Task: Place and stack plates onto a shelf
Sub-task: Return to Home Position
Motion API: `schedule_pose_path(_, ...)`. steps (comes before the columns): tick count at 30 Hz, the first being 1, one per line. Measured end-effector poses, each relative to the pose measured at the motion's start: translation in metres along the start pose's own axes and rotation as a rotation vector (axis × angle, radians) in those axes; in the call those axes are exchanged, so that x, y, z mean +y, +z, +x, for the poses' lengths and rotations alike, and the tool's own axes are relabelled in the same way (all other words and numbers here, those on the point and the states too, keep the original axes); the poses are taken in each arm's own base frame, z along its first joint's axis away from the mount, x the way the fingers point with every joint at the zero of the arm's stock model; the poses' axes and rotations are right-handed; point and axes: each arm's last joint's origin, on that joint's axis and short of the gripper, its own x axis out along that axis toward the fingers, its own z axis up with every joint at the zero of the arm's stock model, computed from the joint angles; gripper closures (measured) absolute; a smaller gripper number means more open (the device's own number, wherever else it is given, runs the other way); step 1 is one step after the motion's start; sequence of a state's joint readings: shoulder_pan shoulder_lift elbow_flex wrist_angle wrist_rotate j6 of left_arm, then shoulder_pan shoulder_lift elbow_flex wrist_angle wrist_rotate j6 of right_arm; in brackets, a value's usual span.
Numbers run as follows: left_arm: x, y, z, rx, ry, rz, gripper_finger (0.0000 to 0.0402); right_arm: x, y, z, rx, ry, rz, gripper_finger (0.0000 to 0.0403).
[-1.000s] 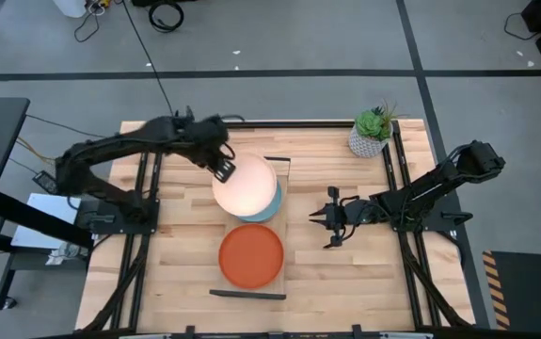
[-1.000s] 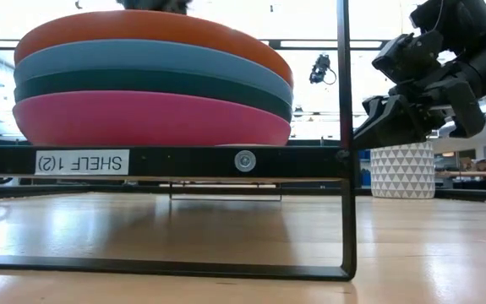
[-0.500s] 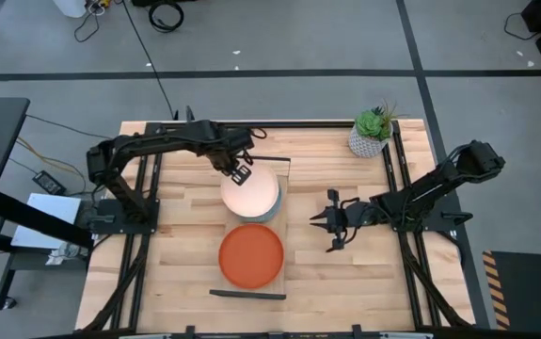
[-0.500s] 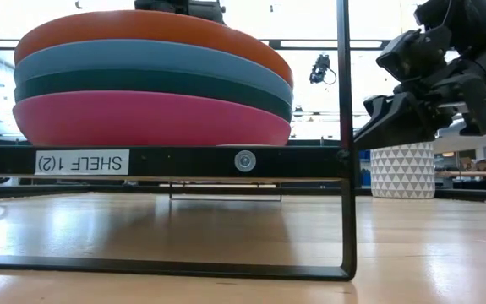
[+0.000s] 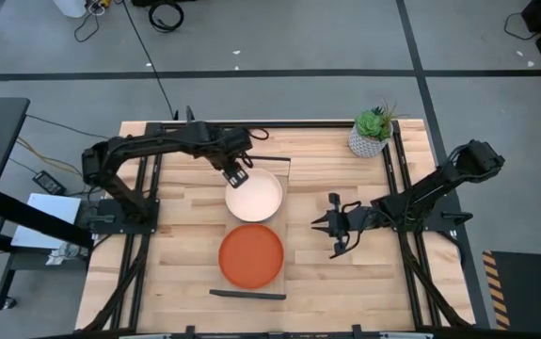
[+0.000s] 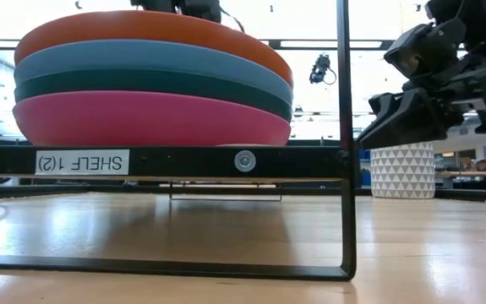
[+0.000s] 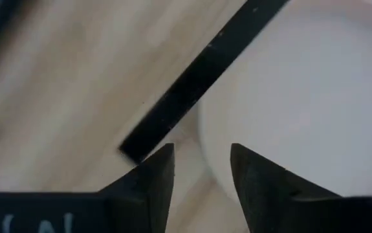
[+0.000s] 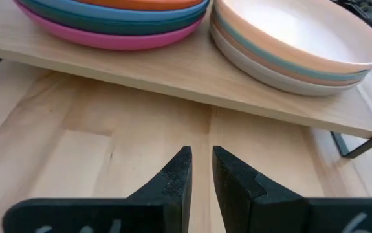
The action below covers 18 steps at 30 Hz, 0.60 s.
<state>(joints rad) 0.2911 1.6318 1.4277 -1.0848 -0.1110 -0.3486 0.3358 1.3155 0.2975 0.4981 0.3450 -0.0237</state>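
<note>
The job was judged to be at its closing step, both arms clearing to rest, since no plate was seen off the long light-wood shelf [image 8: 173, 74] with black wire end frames. The left gripper [image 5: 238, 176] was found just beside the far rim of the pale peach round plate [image 5: 254, 196], fingers parted and holding nothing. That plate topped one stack, with a light blue rim beneath it and paler rims lower down. The adjoining stack was topped by the orange round plate [image 5: 250, 255], with blue, dark teal and pink plates under it in that order. The right gripper [image 8: 201, 155] was held low over the slatted wooden tabletop [image 5: 176, 245], apart from the shelf, fingers empty and narrowly parted. The next move was judged to require lifting the left gripper without touching the rim.
</note>
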Motion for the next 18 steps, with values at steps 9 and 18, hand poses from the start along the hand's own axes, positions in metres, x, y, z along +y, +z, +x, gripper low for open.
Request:
schedule_pose_path(9, -0.01, -0.039, -0.016, -0.309, -0.038, 0.168, 0.027, 0.0, -0.006, -0.014, -0.106, 0.024, 0.078, 0.0377)
schedule_pose_path(18, 0.021, -0.101, -0.012, -0.537, -0.12, 0.132, 0.0299, -0.015, -0.015, -0.038, -0.25, 0.054, 0.13, 0.0391)
